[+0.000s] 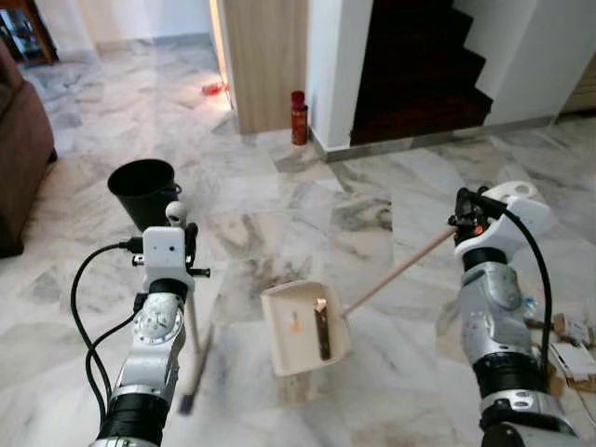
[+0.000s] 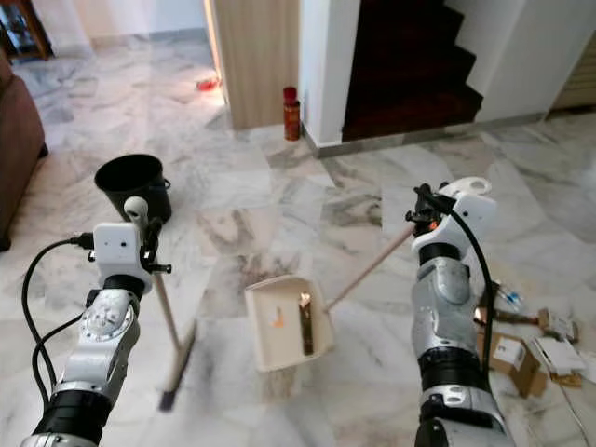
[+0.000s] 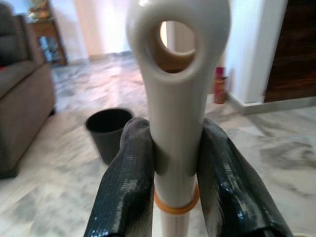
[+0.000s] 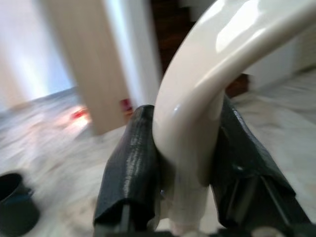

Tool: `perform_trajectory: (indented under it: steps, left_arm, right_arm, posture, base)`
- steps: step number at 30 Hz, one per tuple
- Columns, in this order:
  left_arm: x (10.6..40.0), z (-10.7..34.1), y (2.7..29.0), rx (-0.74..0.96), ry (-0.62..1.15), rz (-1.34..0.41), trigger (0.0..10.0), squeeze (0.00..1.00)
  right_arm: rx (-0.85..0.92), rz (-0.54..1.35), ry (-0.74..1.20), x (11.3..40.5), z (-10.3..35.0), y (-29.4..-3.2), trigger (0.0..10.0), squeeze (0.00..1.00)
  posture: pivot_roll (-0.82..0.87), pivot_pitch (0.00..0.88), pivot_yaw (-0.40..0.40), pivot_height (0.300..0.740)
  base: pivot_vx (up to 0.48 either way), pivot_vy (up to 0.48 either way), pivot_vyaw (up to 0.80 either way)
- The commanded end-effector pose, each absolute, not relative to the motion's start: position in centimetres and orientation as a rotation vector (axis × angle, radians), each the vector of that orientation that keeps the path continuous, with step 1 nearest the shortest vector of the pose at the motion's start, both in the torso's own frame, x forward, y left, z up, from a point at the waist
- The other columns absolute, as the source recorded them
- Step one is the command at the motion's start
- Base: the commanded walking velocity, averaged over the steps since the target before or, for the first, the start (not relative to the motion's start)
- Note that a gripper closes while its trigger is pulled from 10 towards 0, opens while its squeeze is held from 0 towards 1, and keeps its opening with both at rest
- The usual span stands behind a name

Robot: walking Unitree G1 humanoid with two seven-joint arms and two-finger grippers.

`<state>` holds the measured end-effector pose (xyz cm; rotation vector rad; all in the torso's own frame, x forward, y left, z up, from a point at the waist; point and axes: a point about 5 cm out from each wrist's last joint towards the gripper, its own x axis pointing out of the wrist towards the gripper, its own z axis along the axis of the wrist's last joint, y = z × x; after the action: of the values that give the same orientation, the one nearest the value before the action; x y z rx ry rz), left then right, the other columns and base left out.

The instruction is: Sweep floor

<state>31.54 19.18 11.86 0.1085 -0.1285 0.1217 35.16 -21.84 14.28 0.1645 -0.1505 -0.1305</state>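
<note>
Marble floor (image 1: 372, 372), black bin (image 1: 143, 189) ahead, left end effector (image 3: 175, 163) clamping broom (image 2: 172, 358), right end effector (image 4: 185, 163) gripping dustpan (image 1: 305, 326) (debris inside)

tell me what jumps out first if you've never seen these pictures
The cream dustpan on the marble floor between the arms, with a dark strip and an orange bit inside. The right gripper clamps its long handle; the left gripper clamps a broom. A black bucket stands behind, to the left.
</note>
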Motion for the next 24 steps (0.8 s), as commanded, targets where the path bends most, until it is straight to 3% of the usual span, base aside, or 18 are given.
perform_trajectory:
  steps: [1,24]
  left_arm:
    - [31.93,13.11,18.78,0.124,-0.176,0.112,10.0,0.0]
    - [31.95,13.16,18.9,0.125,-0.175,0.117,10.0,0.0]
  right_arm:
    - [0.194,-0.115,-0.224,35.43,15.98,-21.78,10.0,0.0]
    - [0.215,-0.107,-0.221,35.53,16.0,-21.71,10.0,0.0]
  posture:
    - [-0.01,0.0,-0.018,0.74]
    - [0.0,0.0,-0.017,0.74]
  base:
    - [0.0,0.386,0.0]
    - [0.0,0.391,0.0]
